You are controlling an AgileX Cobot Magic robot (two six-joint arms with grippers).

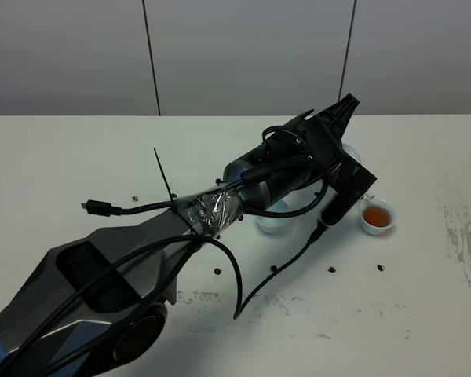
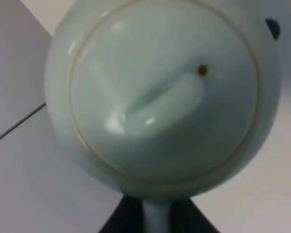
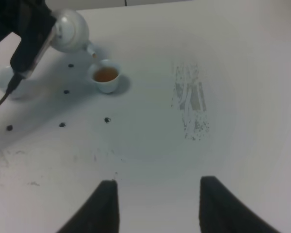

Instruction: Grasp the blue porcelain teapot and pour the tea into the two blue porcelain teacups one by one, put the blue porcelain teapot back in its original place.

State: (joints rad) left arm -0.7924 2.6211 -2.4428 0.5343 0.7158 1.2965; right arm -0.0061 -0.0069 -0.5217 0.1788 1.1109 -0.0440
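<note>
My left gripper [image 1: 337, 143] reaches across to the right and is shut on the loop handle of the blue porcelain teapot [image 2: 160, 92]. The pot fills the left wrist view, lid and knob toward the camera. In the right wrist view the teapot [image 3: 70, 30] hangs tilted, its spout just above and beside a teacup [image 3: 105, 76] holding amber tea. That teacup [image 1: 377, 216] stands right of the arm. The second teacup [image 1: 272, 222] is half hidden under the arm. My right gripper [image 3: 157, 206] is open and empty, high over bare table, far from the cups.
Small dark dots [image 1: 331, 269] lie scattered on the white table [image 1: 78, 165] around the cups. A scuffed grey patch [image 3: 190, 104] marks the table right of the filled cup. Loose cables [image 1: 243, 275] hang from the left arm. A grey wall runs behind the table.
</note>
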